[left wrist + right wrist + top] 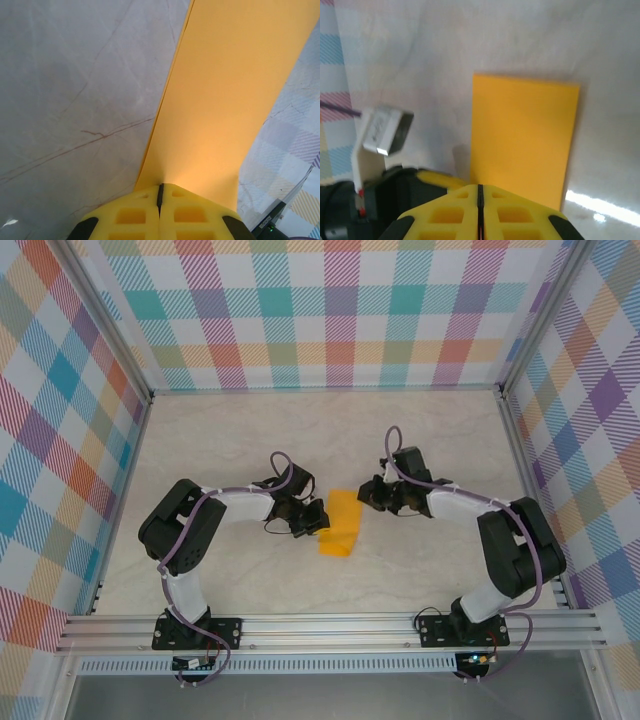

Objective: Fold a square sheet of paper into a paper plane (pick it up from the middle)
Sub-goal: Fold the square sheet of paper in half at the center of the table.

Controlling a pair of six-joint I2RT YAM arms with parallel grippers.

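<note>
Folded paper [340,523] sat mid-table [250,440], its edge pinched by the closed left gripper [160,189]. Right gripper [480,187] was closed at the far edge, hold unclear. Uneven pulling could skew the crease or tear the paper.

Nothing legible. Dark marks on the white block [384,131] left of the orange-yellow paper [522,137], too blurred to read. Tiny pale tag [265,226] on the dark part right of the paper's near end, too small to read
</note>
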